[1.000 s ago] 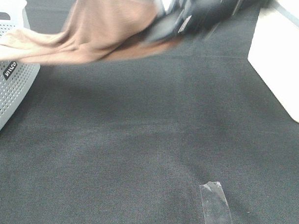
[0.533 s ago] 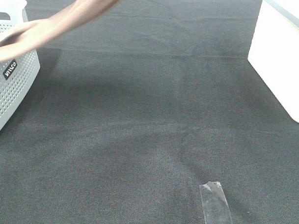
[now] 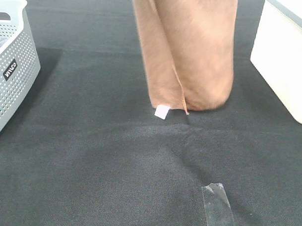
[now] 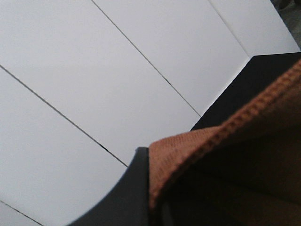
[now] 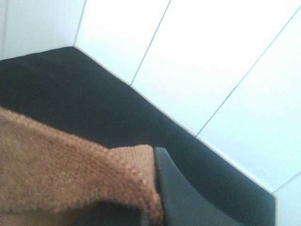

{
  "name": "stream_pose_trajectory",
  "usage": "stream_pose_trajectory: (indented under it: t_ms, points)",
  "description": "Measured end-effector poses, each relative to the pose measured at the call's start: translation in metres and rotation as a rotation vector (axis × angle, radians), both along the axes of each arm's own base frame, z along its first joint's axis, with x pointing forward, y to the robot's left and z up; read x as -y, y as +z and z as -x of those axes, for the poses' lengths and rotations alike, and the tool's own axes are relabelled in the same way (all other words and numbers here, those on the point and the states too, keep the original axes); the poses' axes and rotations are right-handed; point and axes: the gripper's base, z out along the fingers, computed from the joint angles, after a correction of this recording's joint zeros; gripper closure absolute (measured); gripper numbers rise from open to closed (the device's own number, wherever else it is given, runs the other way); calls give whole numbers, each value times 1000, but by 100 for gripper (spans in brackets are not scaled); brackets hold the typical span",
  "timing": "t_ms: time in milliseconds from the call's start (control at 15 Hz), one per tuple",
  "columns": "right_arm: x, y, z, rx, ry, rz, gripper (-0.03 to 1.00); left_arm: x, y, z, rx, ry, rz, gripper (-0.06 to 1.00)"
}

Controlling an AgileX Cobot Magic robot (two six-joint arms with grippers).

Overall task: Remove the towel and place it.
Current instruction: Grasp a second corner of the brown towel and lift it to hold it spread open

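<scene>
The white perforated plastic basket (image 3: 13,83) at the left edge of the high view carries a small black label (image 3: 10,71) with white letters. They look like "JIVLCO", though the print is too small to be sure. The basket's inside is mostly cut off by the frame. The large brown terry-cloth towel (image 3: 193,50) is outside it, hanging from above the frame over the middle of the black woven table cover (image 3: 114,161), with its lower end touching the cover. A small white tag (image 3: 162,112) sticks out at the towel's bottom corner. The left gripper (image 4: 153,207) is pinched on a stitched edge of the towel, and the right gripper (image 5: 157,207) is clamped on another corner. A white rectangular box (image 3: 286,63) sits at the right. A strip of clear tape (image 3: 218,209) lies on the cover near the front.
</scene>
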Motion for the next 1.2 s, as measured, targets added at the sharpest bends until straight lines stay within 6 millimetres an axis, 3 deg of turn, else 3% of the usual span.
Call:
stream_pose_trajectory:
  t_ms: [267,533,667,867,1200]
  points:
    - [3,15,-4,170,-40,-27,97,3,-6,-19,93,-7,13,94]
    - [2,19,-6,215,-39,-59,97,7,-1,-23,236,-23,-17,94]
    - [-2,10,-15,192,-39,-50,97,4,-4,-29,268,-2,-76,94]
    - [-9,-8,-31,152,-39,-36,97,-17,-12,-47,277,56,-109,94]
    - [-25,-24,-62,277,-15,-107,97,-31,-40,-88,408,39,-86,94]
